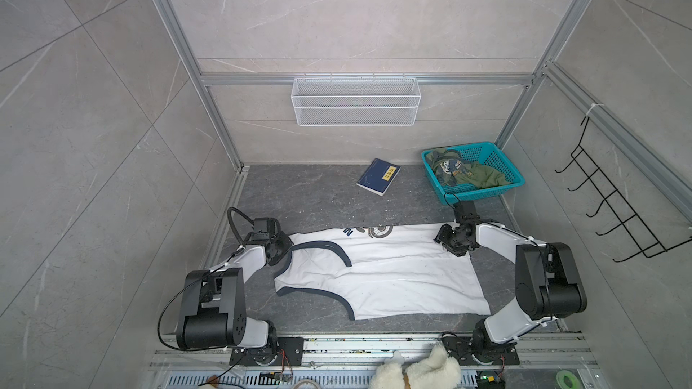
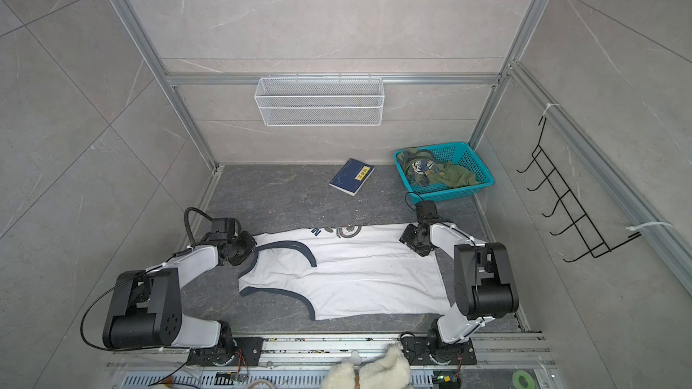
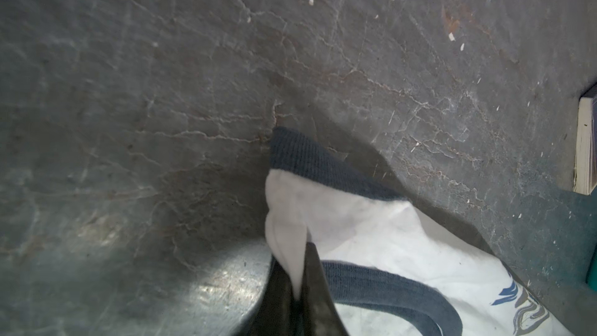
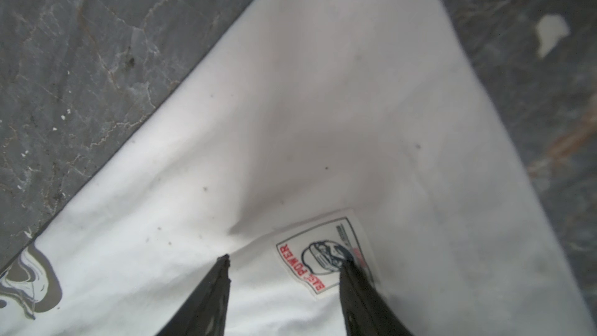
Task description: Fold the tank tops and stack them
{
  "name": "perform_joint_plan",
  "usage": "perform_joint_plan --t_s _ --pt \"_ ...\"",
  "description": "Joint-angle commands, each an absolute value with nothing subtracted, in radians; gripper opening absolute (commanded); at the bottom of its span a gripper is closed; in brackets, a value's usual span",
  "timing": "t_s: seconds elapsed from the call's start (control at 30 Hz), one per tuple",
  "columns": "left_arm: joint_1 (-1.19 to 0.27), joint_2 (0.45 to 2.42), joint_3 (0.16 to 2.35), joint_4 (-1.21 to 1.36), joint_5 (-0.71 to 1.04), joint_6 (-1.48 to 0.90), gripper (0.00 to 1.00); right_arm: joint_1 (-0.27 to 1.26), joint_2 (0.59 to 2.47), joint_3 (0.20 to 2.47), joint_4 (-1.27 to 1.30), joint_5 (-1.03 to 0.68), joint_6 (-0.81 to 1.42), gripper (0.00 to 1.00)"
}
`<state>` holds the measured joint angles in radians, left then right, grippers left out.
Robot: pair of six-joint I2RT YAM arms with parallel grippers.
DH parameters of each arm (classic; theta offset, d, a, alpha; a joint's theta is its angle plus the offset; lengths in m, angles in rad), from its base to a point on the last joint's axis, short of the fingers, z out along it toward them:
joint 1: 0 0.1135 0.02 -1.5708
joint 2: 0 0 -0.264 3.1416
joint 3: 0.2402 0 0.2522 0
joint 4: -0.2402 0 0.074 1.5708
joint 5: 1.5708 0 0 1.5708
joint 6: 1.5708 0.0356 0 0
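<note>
On the table (image 3: 161, 92), left claw (image 3: 298, 273) pinches white tank top (image 3: 371, 237).

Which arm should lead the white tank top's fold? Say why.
Left, likely. The left gripper is shut on a strap end of the white tank top, ready to lift. The right gripper stands open at its hem by the label, gripping nothing.

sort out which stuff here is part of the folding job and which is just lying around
Job: white tank top, its shoulder pinched in the left hand, open right hand over it; olive green tank top, crumpled in the teal basket.
Lying about: navy book, white mesh basket on the back wall, fluffy white plush.
</note>
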<state>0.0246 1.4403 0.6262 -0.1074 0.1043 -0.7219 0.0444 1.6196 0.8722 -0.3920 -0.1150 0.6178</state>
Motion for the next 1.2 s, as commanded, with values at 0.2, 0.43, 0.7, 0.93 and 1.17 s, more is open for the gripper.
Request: perform_joint_plan --t_s 0.2,0.43,0.7,0.93,1.17 --pt "0.056 1.43 0.696 -0.192 0.074 -0.689 0.35 0.049 1.499 0.871 -0.427 -0.066 0.574 0.57" --pt "-0.043 1.245 0.807 -0.391 0.013 -0.682 0.61 0.109 1.472 0.94 -0.471 -0.069 0.546 0.58" --pt "-0.401 1.461 0.979 -0.372 0.054 -0.697 0.64 0.145 1.572 1.004 -0.462 -0.093 0.552 0.65" --pt "-0.44 1.694 1.043 -0.306 0.109 -0.732 0.65 0.148 1.632 1.01 -0.473 -0.087 0.538 0.69" --pt "-0.402 1.779 1.047 -0.341 0.01 -0.705 0.65 0.164 1.703 0.994 -0.444 -0.101 0.546 0.71"
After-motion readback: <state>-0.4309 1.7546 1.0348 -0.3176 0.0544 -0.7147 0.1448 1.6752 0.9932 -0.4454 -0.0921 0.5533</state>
